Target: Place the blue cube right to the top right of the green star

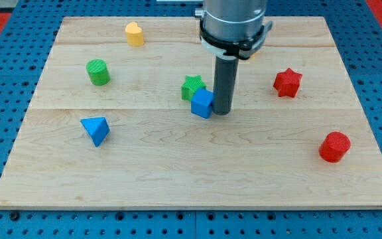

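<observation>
Touching blue cube (202,103), my tip (221,111); green star (192,87) seemingly adjacent.

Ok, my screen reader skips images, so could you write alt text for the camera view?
My tip touches the right side of the blue cube, which sits against the green star's lower right on a wooden board. Six other blocks lie scattered around.

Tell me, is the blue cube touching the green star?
Touching: the camera view shows the blue cube overlapping the green star with no gap; my tip sits at its right.
</observation>
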